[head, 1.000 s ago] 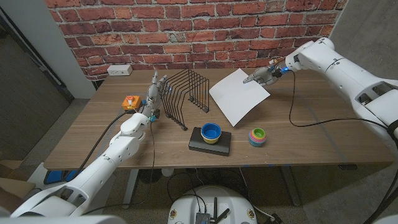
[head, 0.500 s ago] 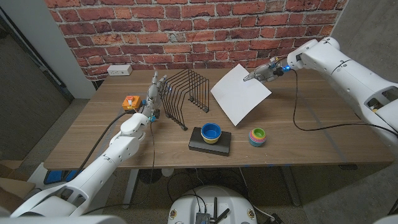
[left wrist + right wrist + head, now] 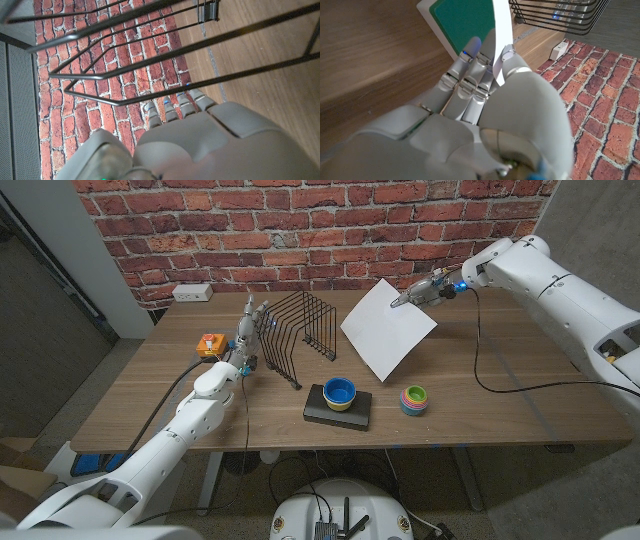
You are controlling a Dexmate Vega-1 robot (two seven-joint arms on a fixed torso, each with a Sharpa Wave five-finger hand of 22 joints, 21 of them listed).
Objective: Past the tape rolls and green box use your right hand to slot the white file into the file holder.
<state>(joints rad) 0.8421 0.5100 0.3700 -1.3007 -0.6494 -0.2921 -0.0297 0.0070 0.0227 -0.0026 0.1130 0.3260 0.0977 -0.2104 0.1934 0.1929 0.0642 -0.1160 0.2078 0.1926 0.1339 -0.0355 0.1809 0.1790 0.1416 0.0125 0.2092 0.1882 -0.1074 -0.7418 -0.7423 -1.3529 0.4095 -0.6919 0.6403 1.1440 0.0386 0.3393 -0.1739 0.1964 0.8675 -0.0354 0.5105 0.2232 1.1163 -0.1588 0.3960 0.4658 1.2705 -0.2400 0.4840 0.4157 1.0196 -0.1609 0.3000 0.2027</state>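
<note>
Right of centre, toward the back of the tabletop (image 3: 150, 395), the right robot hand (image 3: 427, 291) pinches the upper corner of the white file (image 3: 387, 328), which hangs tilted from the fingers with its lower corner close to the wood. In the right wrist view the sheet's edge (image 3: 501, 35) runs up between the thumb and the other fingers (image 3: 470, 70), and what looks like the file's other face, green with a white rim (image 3: 462, 22), shows just beyond the fingertips.

To that hand's left, past the sheet, stands the black wire file holder (image 3: 300, 330), its slots upright. The left robot hand (image 3: 247, 330) stands on the holder's other side, fingers pointing up against the outer wires; whether it actually grips the wires I cannot tell. The left wrist view shows its fingertips (image 3: 175, 107) just beside the holder's wires (image 3: 150, 65).

Nearer the robot than the right hand, a blue bowl (image 3: 340, 391) sits on a dark box (image 3: 337, 412), and a stack of coloured tape rolls (image 3: 414, 399) lies beside them. A small orange object (image 3: 208, 343) lies left of the left hand.
</note>
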